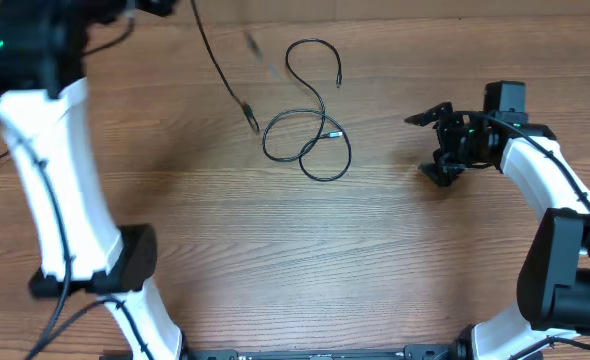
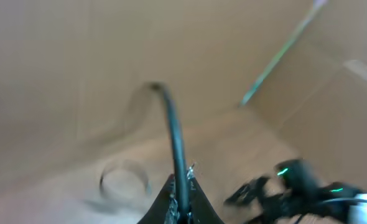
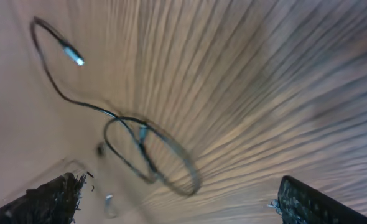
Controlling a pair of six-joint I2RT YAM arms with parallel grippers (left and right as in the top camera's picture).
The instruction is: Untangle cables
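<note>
The left gripper (image 2: pixel 182 194) is clamped shut on a thin black flexible cord (image 2: pixel 173 134). In the left wrist view the cord rises from between the closed jaws and bends over at its top (the picture is heavily blurred, so little else is clear there). From overhead, this held cord (image 1: pixel 218 68) enters at the far edge, left of centre, and slopes down to the right. Its small plug end (image 1: pixel 253 122) sits just beside the left side of the other cord. Whether that plug touches the wood cannot be told.

The second thin black cord (image 1: pixel 307 145), lying in loose loops, rests on the brown wooden table (image 1: pixel 375 260) at the far centre. One strand curls away toward the far side and ends in a dark plug (image 1: pixel 338 80). A silver-tipped plug (image 1: pixel 333 133) lies across the right side of the loops.

The right gripper (image 1: pixel 425 148) is on the right side of the table, well apart from the looped cord, with its jaws spread wide and nothing between them. In the right wrist view its two dark fingers (image 3: pixel 50 200) stand at the bottom corners, and the looped cord lies on the wood beyond them.
</note>
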